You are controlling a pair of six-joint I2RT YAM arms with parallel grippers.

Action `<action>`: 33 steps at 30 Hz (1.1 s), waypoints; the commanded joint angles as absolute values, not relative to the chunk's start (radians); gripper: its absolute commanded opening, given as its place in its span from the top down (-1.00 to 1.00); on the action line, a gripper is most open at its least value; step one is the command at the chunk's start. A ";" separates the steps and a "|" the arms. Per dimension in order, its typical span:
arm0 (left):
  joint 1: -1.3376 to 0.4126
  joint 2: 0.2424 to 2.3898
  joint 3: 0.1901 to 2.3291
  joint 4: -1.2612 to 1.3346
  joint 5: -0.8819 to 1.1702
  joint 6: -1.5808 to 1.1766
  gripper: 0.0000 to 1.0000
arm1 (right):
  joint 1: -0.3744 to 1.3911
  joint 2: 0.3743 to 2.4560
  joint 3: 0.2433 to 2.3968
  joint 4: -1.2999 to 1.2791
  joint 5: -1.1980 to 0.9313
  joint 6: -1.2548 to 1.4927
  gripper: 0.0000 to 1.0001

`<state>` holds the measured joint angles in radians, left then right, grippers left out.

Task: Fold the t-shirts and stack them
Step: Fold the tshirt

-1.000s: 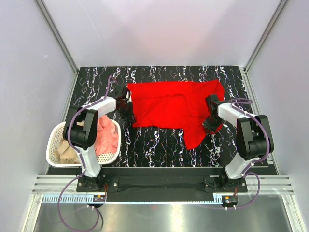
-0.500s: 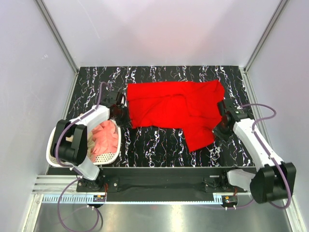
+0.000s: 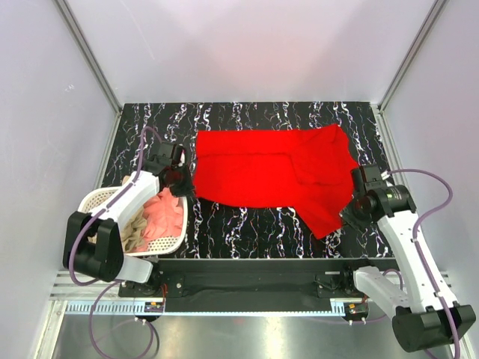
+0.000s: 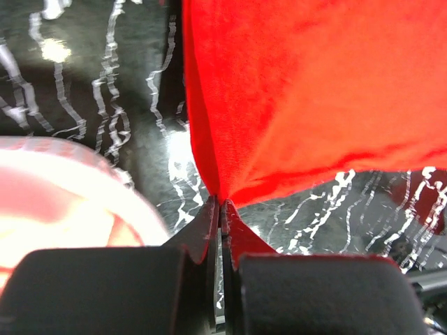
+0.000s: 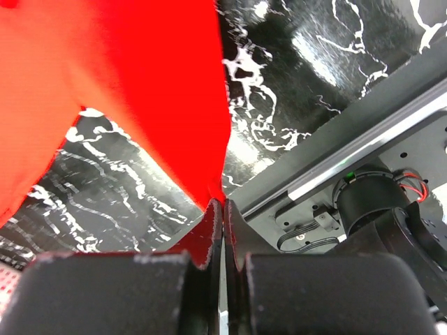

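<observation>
red t-shirt (image 3: 262, 164) corners hidden inside left gripper (image 4: 221, 213), right gripper (image 5: 223, 209)

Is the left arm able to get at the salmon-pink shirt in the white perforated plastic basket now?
Probably not yet: the left gripper is shut on a corner of the bright red t-shirt. The salmon-pink shirt lies uncovered in the basket beside it, so reach looks fine once freed.

Basket (image 4: 70, 155) a pink-white blur; red t-shirt (image 4: 314, 91) partly beyond the frame edges
</observation>
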<state>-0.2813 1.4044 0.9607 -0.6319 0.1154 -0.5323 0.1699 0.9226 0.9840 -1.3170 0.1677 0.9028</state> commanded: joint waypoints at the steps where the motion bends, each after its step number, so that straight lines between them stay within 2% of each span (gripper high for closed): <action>1: -0.281 1.374 1.005 -0.672 0.029 -0.551 1.00 | 0.169 0.890 1.052 -1.423 0.204 0.862 1.00; 11: -0.279 1.425 1.035 -0.695 0.017 -0.531 1.00 | 0.169 0.926 1.132 -1.436 0.238 0.808 1.00; 14: -0.279 1.471 1.121 -0.701 0.025 -0.502 1.00 | 0.167 1.023 1.198 -1.379 0.265 0.761 1.00; 21: -0.278 1.696 1.386 -0.778 0.015 -0.466 1.00 | 0.042 1.368 1.465 -1.255 0.226 0.637 1.00; 25: -0.273 1.830 1.535 -0.830 0.003 -0.456 1.00 | -0.030 1.535 1.610 -1.226 0.209 0.571 1.00; 33: -0.213 2.046 1.749 -0.891 -0.022 -0.468 1.00 | -0.061 1.851 1.951 -1.209 0.144 0.509 1.00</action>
